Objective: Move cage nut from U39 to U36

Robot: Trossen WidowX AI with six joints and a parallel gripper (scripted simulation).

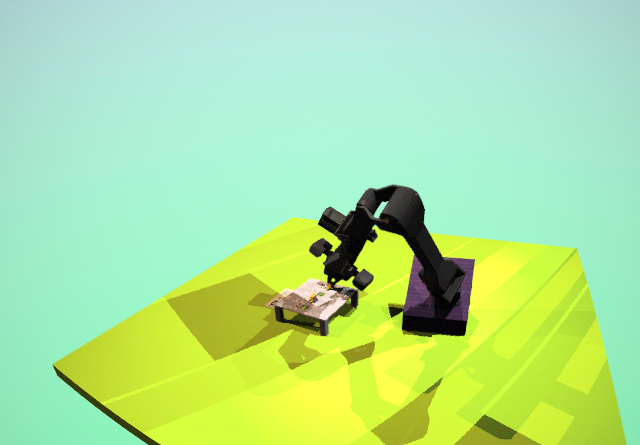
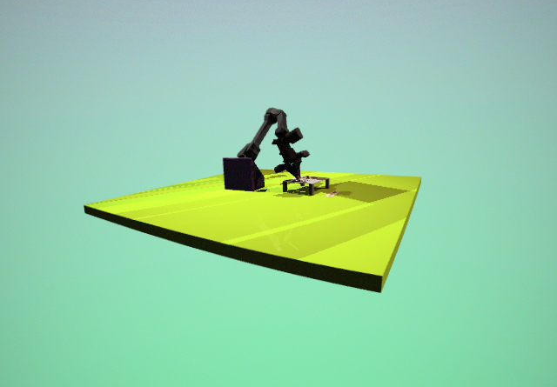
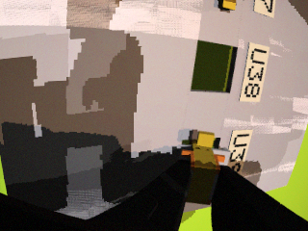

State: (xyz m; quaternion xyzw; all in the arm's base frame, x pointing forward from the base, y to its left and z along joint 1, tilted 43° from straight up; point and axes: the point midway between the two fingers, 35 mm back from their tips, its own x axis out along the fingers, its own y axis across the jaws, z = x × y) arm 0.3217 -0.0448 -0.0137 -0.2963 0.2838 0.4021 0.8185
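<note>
The gripper (image 1: 331, 282) (image 2: 298, 178) (image 3: 202, 168) is shut on the yellow cage nut (image 3: 205, 141) at the U39 end of the pale rail plate (image 1: 333, 303) (image 3: 166, 96). Orange parts show on both sides of this nut. Dark bits of the hole show beside it. Whether it is fully free of the hole cannot be told, and its underside is hidden. The other cage nut (image 1: 312, 297) (image 3: 228, 4) sits farther along the row, cut off by the top edge of the wrist view. The U36 hole (image 1: 305, 307) is empty, beyond that nut.
The empty U38 hole (image 1: 321, 294) (image 3: 211, 66) lies between the two nuts, beside its label (image 3: 254, 72). The plate stands on dark legs (image 1: 324, 326) (image 2: 311, 189). The purple arm base (image 1: 436, 300) (image 2: 238, 174) is off to one side. Patchy shadows cross the plate.
</note>
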